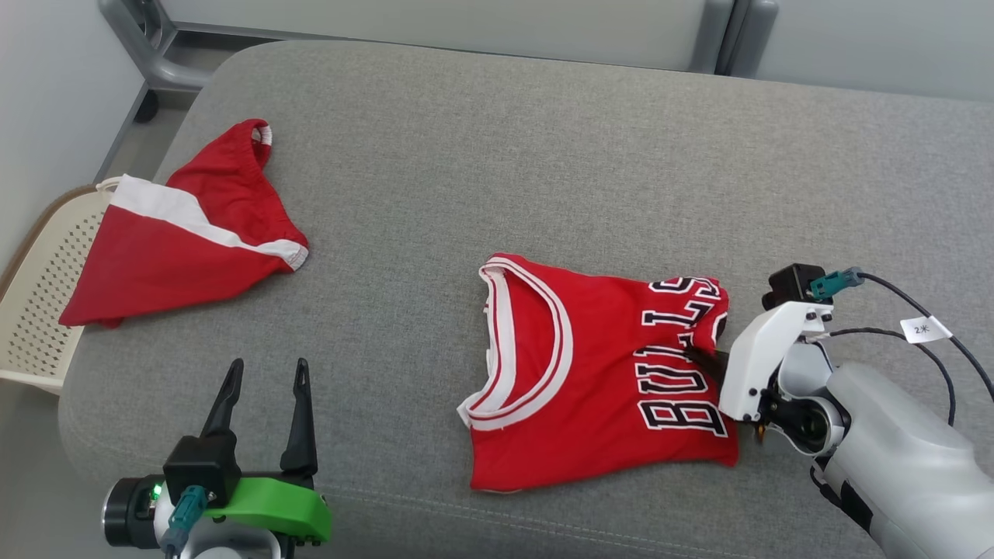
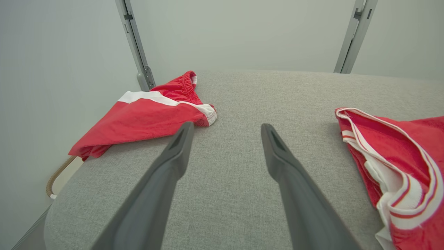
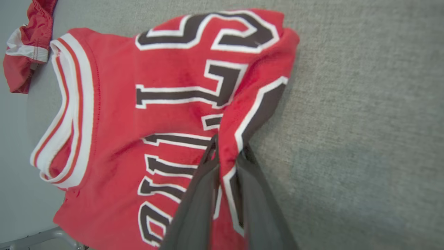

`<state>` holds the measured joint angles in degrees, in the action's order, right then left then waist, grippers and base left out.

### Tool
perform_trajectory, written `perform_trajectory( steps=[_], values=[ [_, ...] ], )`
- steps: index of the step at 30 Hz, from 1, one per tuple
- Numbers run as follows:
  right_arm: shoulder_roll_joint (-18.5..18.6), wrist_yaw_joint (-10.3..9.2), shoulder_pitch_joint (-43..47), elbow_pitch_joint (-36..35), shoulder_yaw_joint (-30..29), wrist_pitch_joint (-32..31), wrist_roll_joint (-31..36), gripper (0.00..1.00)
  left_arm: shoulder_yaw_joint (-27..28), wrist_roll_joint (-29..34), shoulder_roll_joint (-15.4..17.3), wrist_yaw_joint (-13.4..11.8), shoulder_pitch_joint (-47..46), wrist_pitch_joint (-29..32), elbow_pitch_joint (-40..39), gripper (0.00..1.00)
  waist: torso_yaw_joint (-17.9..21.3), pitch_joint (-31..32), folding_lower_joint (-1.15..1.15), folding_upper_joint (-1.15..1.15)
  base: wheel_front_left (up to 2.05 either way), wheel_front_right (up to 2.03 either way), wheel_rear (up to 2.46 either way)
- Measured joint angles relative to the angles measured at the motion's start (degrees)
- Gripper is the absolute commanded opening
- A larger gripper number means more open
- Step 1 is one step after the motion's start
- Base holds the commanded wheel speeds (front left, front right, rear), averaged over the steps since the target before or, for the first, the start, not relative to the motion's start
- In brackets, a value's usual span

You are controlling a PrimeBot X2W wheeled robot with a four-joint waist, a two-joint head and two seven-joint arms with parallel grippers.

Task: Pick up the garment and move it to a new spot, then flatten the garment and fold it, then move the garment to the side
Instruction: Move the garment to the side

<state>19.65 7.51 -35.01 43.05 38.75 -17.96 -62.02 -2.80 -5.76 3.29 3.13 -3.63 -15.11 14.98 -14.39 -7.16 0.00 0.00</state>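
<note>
The jersey (image 1: 590, 365), red with white-trimmed neck and dark "BULLS" lettering, is laid crumpled on the near right part of a grey cushion (image 1: 466, 155), neck opening turned to the left. Its right edge is bunched upward where a fold is pinched between the fingers of the right gripper (image 1: 695, 355). In the right wrist view the gripper (image 3: 227, 147) is seen closed on that ridge of cloth, with the lettering (image 3: 166, 104) spread out beyond it.

The left gripper (image 1: 268, 365) is held over the near left corner of the cushion, well apart from the jersey. Its fingers are spread wide and nothing is held between them.

Red shorts (image 1: 178, 248) with a white band are draped over the cushion's left edge, above a cream basket (image 1: 39, 303).
</note>
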Motion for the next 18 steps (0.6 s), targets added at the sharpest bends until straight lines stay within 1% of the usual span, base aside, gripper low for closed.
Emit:
perform_trajectory(
  steps=[3,10,18],
  values=[
    [0.22,0.00,-0.49,-0.32,1.13,1.23,-0.98,0.00,0.22,-0.14,-0.07,0.00,0.00,0.00,0.00,1.00,-0.03,0.02,0.00,0.00,0.00,0.00,0.00],
    [2.63,0.01,-4.20,-0.02,2.89,3.77,-2.14,0.00,0.80,-0.14,-0.13,0.44,-0.04,0.00,-0.10,1.00,0.97,-0.16,0.00,0.00,0.00,0.00,0.00],
    [5.80,0.01,-12.69,6.57,4.09,6.99,-1.82,0.00,0.74,0.03,-0.26,1.26,-1.98,0.00,-0.49,1.00,2.55,-2.71,0.00,0.00,0.00,0.00,0.00]
  ],
)
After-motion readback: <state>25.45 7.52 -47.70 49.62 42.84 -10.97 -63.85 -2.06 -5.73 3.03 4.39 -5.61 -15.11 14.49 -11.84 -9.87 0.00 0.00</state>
